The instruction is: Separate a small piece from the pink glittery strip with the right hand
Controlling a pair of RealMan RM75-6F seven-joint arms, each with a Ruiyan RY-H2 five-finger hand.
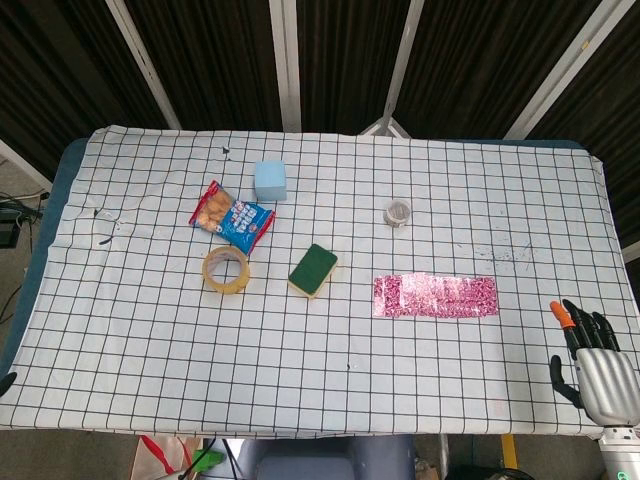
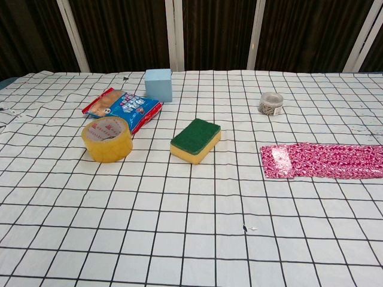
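The pink glittery strip (image 1: pixel 436 296) lies flat on the checked cloth, right of centre; in the chest view the pink glittery strip (image 2: pixel 323 160) runs off the right edge. My right hand (image 1: pixel 594 360) hangs at the table's front right corner, below and to the right of the strip. Its fingers are spread and it holds nothing. It does not touch the strip. Only a dark tip at the far left edge of the head view hints at the left hand. The chest view shows no hand.
A green and yellow sponge (image 1: pixel 313 270) lies left of the strip. A tape roll (image 1: pixel 227 270), a snack packet (image 1: pixel 231 218) and a blue block (image 1: pixel 270 181) sit further left. A small clear jar (image 1: pixel 398 213) stands behind the strip.
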